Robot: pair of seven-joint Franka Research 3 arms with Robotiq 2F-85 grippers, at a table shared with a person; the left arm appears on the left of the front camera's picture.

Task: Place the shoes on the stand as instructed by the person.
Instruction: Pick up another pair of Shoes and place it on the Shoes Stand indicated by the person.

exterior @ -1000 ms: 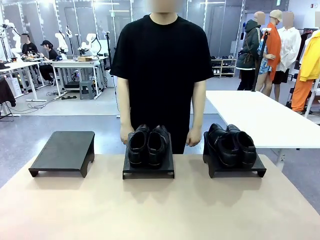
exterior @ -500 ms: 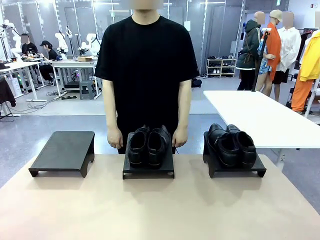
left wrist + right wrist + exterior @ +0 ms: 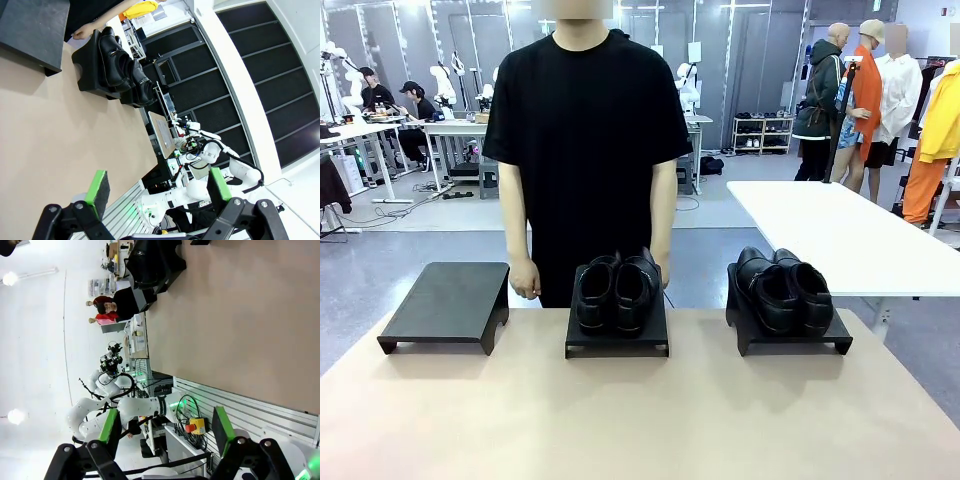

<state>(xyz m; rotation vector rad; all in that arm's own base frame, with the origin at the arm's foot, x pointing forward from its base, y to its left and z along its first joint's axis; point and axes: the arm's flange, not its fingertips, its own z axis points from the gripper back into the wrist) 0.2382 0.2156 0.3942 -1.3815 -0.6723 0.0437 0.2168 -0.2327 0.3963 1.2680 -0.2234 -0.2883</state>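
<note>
Shoes (image 3: pixel 616 291), glossy black leather, rounded toes

A broad tan table (image 3: pixel 640 410) fills the lower half of the front view, and three low black stands sit in a row along its far edge. At left, a bare stand (image 3: pixel 448 303). At centre, a second stand (image 3: pixel 617 335) carries a pair of black shoes (image 3: pixel 615 290). At right, the third stand (image 3: pixel 788 335) carries another pair (image 3: pixel 783 289), angled slightly.
</note>
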